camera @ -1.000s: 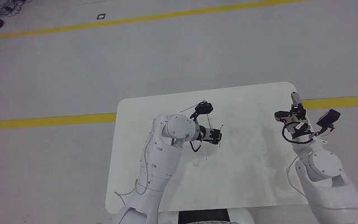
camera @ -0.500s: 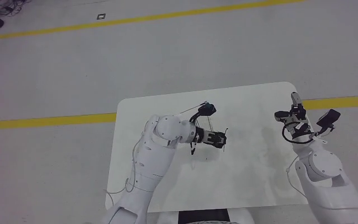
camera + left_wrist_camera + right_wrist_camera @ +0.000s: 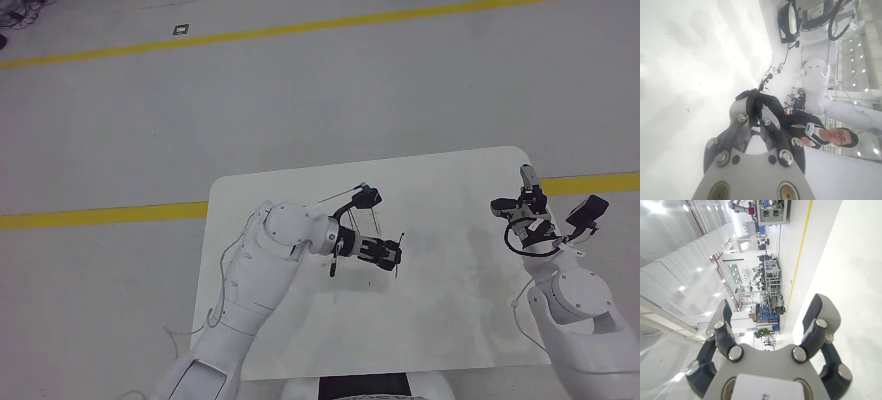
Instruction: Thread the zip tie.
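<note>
The left gripper is closed on the black zip tie. The tie sits between the fingertips and protrudes beyond them, over the table. The right gripper is wide open and empty, well apart from the tie at the table edge.

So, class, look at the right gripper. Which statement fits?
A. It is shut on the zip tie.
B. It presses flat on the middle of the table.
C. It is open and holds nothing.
C: its own wrist view shows the right gripper with its fingers spread wide and nothing between them, while the zip tie is pinched in the left gripper.
</note>
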Available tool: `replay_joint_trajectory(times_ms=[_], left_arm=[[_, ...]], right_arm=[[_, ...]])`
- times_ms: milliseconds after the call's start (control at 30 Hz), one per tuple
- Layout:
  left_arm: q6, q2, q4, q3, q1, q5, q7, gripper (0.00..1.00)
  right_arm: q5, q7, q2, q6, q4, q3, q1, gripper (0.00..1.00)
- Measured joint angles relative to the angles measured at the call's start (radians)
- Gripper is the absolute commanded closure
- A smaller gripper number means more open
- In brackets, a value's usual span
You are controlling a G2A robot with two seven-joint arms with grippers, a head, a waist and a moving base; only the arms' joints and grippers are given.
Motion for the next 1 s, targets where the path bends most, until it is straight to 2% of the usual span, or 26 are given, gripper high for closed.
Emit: replay_joint_trajectory(times_ms=[233, 567, 867, 933, 1000], left_arm=[[-0.06, 0.05, 0.046, 0.076, -0.047, -0.191, 0.0, 1.0], [-0.146, 0.123, 0.14, 0.215, -0.135, -0.535, 0.0, 1.0], [-0.143, 0.124, 0.139, 0.218, -0.133, -0.545, 0.007, 1.0], [-0.14, 0.124, 0.141, 0.217, -0.127, -0.583, 0.01, 1.0], [-0.16, 0.125, 0.146, 0.233, -0.123, -0.67, 0.0, 1.0]], right_arm=[[0.0, 0.0, 0.0, 0.0, 0.0, 0.0, 0.0, 0.0], [0.0, 0.0, 0.0, 0.0, 0.0, 0.0, 0.0, 0.0], [0.0, 0.0, 0.0, 0.0, 0.0, 0.0, 0.0, 0.0], [0.0, 0.0, 0.0, 0.0, 0.0, 0.0, 0.0, 0.0], [0.0, 0.0, 0.0, 0.0, 0.0, 0.0, 0.0, 0.0]])
